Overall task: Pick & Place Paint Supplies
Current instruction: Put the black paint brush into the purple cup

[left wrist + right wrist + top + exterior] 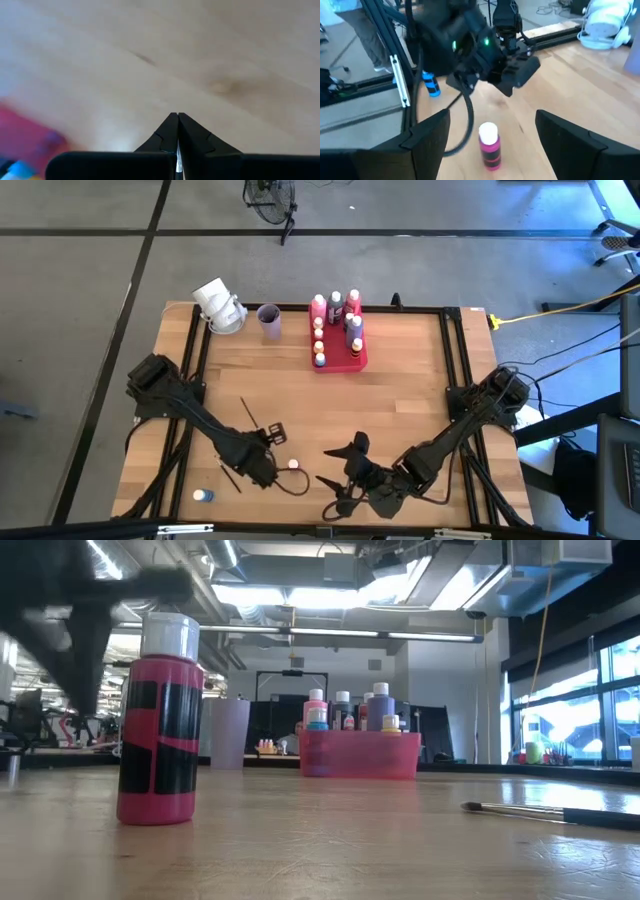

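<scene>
Smooth pale wooden table (400, 390)

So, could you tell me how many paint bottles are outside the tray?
2: a pink bottle before the right arm's jaws; a blue bottle beside the left arm; others may hide.

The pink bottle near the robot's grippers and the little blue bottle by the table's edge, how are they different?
The pink bottle stands upright in front of the open right gripper; the blue bottle lies off near the table's front left corner. The pink bottle has black patches on its label, and the blue bottle shows some too. The pink bottle is close to the shut left gripper too; the blue bottle sits apart from both. Both have pale caps.
</scene>
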Available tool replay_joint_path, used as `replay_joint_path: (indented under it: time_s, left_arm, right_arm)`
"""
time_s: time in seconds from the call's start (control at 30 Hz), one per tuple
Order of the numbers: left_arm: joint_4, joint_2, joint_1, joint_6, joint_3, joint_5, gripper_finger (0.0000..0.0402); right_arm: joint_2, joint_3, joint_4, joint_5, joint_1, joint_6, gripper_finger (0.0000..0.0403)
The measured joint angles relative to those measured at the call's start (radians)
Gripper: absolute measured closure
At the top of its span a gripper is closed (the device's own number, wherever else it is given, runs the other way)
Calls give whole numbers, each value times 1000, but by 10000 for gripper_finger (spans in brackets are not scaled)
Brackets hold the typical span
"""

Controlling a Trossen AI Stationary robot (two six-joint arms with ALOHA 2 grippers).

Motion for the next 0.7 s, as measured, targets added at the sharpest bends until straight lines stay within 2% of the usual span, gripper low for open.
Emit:
replay_joint_path:
  time_s: [0.17,0.33,0.47,0.6,0.7]
  left_arm:
    - [-26,-110,48,-12,29,-90,399]
    - [52,-315,133,-18,36,-182,399]
    - [226,-498,230,-15,36,-213,399]
    - [499,-668,347,56,-17,-145,399]
    - [709,-785,458,74,-115,-83,399]
  right_arm:
    - [-28,0,0,-5,1,-123,105]
    - [-36,1,18,15,10,-282,105]
    - [-38,1,19,68,8,-353,105]
    - [-39,1,-1,148,-11,-381,105]
    - [-39,1,-33,146,-28,-393,105]
